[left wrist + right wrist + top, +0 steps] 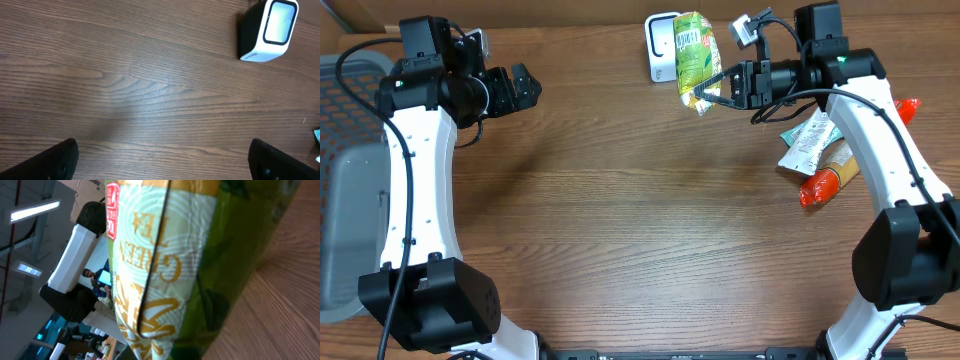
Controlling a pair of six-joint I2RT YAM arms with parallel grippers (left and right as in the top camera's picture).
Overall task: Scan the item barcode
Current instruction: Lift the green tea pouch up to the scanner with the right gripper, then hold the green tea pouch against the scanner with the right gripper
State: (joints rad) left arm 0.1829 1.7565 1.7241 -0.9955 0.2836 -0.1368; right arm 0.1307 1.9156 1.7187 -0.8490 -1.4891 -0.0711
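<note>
My right gripper point(710, 90) is shut on the lower end of a green tea packet point(695, 50), which it holds up beside the white barcode scanner point(661, 45) at the table's back edge. In the right wrist view the packet point(170, 265) fills the frame and hides the fingers, and my left arm shows behind it on the left. A barcode shows on the packet's upper face. My left gripper point(525, 88) hangs open at the back left with nothing in it. Its view shows the two dark fingertips point(60, 162) far apart over bare wood, with the scanner point(267, 30) at the top right.
A pile of snack packets point(815, 145) with a red one point(820, 185) lies at the right, under my right arm. A grey basket point(350, 180) stands along the left edge.
</note>
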